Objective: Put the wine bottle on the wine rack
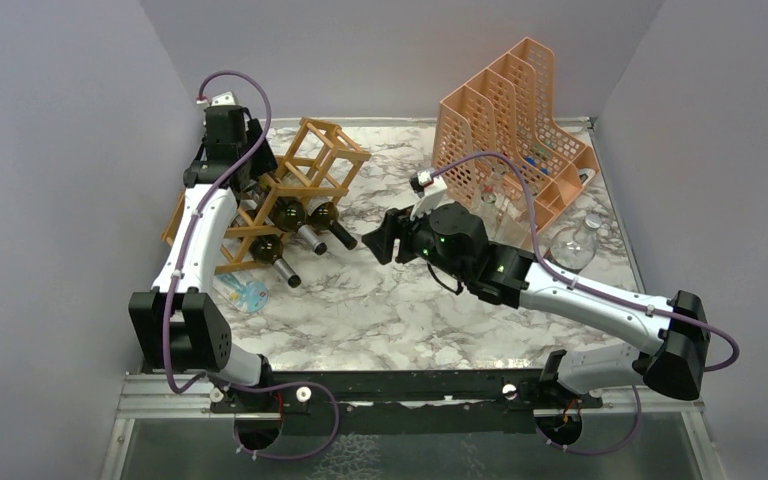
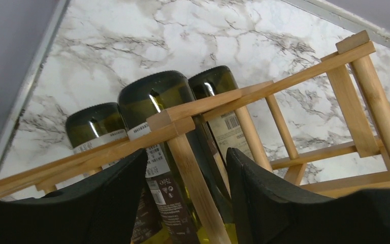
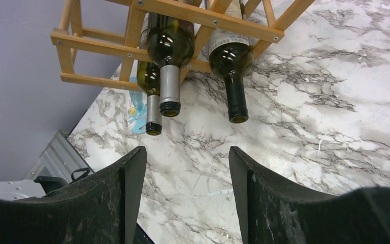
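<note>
marble table (image 1: 410,310): left arm (image 1: 195,228) hangs over wine rack (image 2: 195,188), fingers (image 2: 106,203) apart.

Top view: from high behind my two bases, I look down over the whole marble table (image 1: 410,300), with the wine rack (image 1: 338,140) at far left. Left wrist view: very close above the rack, facing past my left fingers (image 2: 96,198) down at the wine bottles (image 2: 155,94), their bases at the far end. Right wrist view: farther back and low, looking past my right fingers (image 3: 106,203) at the rack's front and the bottle necks. All three views share the rack.
</note>
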Action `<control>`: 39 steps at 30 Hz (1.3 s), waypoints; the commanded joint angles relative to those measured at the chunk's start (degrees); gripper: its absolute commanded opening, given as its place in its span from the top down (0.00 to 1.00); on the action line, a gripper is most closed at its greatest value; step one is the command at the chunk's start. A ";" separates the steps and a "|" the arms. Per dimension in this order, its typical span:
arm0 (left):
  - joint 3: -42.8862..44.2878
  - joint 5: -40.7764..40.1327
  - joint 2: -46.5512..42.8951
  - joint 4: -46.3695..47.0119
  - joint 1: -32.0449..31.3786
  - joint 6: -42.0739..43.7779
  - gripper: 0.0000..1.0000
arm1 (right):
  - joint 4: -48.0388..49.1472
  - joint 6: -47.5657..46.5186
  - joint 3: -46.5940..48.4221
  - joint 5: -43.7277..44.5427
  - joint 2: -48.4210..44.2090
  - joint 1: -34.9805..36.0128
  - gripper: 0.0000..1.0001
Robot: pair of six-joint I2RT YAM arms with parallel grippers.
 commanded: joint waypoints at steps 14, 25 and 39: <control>-1.83 18.87 -0.85 0.47 0.03 -2.16 0.76 | -1.27 -2.62 0.26 6.52 -1.80 -0.15 0.38; -2.47 25.47 -0.66 4.43 -1.11 -7.67 0.71 | -10.51 -7.29 7.52 19.54 -1.15 -0.19 0.38; -1.38 14.13 -8.25 -0.81 -1.03 1.30 0.27 | -20.06 -15.34 10.61 33.39 -3.40 -7.88 0.30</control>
